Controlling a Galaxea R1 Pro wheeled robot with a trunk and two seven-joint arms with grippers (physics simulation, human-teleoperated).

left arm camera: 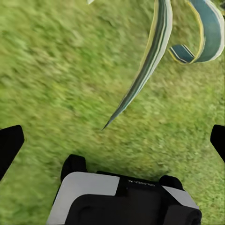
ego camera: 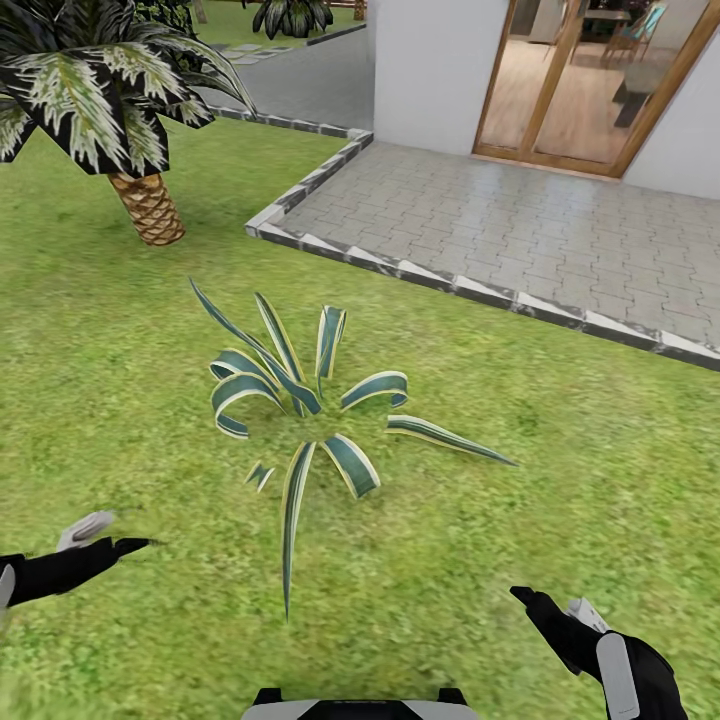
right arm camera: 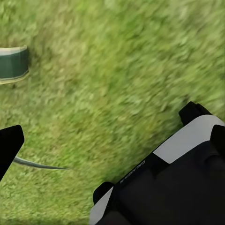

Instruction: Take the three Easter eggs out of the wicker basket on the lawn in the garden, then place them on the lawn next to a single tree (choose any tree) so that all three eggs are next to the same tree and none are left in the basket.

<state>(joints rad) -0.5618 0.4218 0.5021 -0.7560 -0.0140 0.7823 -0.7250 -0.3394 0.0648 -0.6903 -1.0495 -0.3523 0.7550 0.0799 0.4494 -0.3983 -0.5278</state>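
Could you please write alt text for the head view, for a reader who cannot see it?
A spiky striped plant grows from the lawn straight ahead of the robot, with the left gripper and right gripper held low on either side, holding nothing. Beyond lie a small palm, a grey paved patio and a house's glass door.

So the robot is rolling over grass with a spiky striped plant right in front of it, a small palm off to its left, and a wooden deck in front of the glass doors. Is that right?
Nearly. The ground before the glass doors is not a wooden deck: the head view shows a patio of grey paving stones with a stone kerb. The rest holds: the lawn, the spiky striped plant straight ahead, the small palm to the left.
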